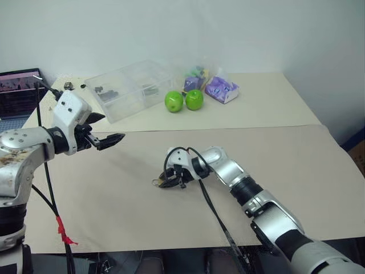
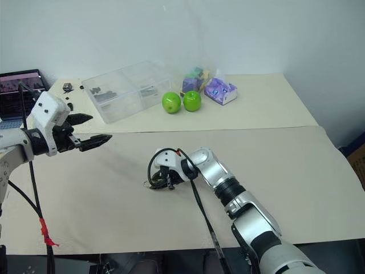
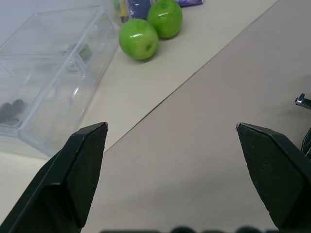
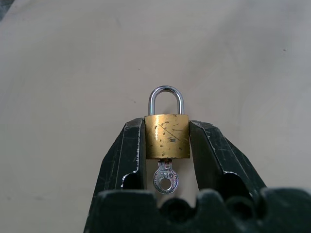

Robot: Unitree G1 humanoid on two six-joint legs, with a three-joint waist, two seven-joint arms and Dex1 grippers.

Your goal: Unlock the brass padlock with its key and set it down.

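Note:
The brass padlock (image 4: 167, 137) is pinched by its two sides in my right gripper (image 4: 166, 124), just above the beige mat at mid-table. Its silver shackle (image 4: 166, 97) points away from the wrist, with both legs seated in the body. The key (image 4: 165, 178) sticks out of the padlock's underside, toward the wrist. From the head, my right gripper (image 1: 166, 182) points left with the padlock (image 1: 155, 182) at its tip. My left gripper (image 1: 111, 137) hovers open above the mat, up and left of the padlock, its fingers (image 3: 87, 155) wide apart with nothing between them.
A clear plastic box (image 1: 128, 85) stands at the back left, with two green apples (image 1: 183, 100) beside it and purple packets (image 1: 221, 89) behind them. A laptop (image 1: 17, 91) sits off the table's left end. A black cable hangs from my right wrist (image 1: 211, 211).

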